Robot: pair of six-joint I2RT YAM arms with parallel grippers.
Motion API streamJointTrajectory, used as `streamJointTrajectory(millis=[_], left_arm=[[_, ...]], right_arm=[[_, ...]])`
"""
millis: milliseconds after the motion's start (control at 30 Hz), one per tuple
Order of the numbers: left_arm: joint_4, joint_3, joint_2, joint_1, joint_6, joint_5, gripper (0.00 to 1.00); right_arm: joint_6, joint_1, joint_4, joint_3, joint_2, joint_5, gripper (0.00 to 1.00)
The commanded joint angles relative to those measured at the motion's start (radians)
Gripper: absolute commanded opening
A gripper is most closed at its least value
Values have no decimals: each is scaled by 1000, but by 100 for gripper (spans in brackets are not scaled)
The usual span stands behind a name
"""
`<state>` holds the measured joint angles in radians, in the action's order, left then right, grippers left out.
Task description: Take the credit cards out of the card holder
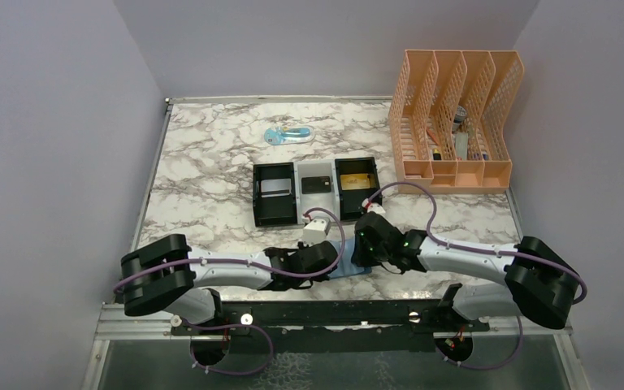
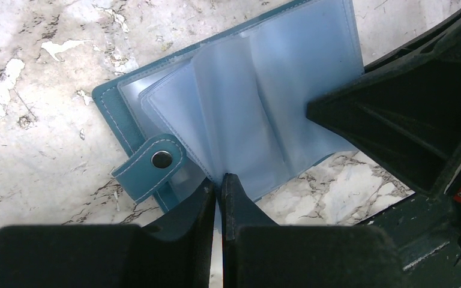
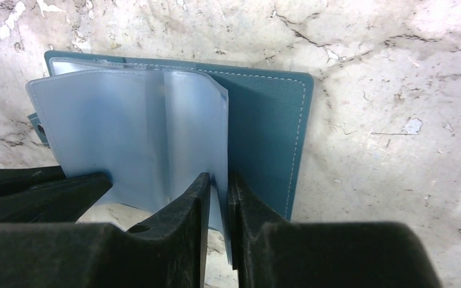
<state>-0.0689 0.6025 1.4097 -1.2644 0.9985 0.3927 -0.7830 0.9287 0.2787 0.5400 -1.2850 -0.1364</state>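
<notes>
Marble desk [image 1: 211, 162] carries an orange file rack [image 1: 455, 122] at far right and a black-and-white tray [image 1: 257, 195] mid-desk. Card holder [image 3: 270, 126] lies open near the front edge, between both arms, clear sleeves [image 2: 246, 102] fanned upward. Left gripper [image 2: 218, 183] is pinched closed on one sleeve's edge. Right gripper [image 3: 219, 186] is partly open around another sleeve.

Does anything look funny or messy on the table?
Only the teal-blue folding card holder: its clear plastic sleeves stand fanned up instead of lying flat, held between the left jaws. Nothing looks spilled or broken.
</notes>
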Motion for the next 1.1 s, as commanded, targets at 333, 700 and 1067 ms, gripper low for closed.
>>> streamJointTrajectory(millis=[333,700,1067], left_arm=[[-155,-37,-174,-10,-65,34,39],[-287,39,-373,-8,-220,119,84],[-468,178,-398,361,-395,73,99]], right_arm=[[-4,-4,61,-62,133,-106,36],[108,-4,69,-2,385,-262,53],[388,-4,-260,-92,630,-427,73]])
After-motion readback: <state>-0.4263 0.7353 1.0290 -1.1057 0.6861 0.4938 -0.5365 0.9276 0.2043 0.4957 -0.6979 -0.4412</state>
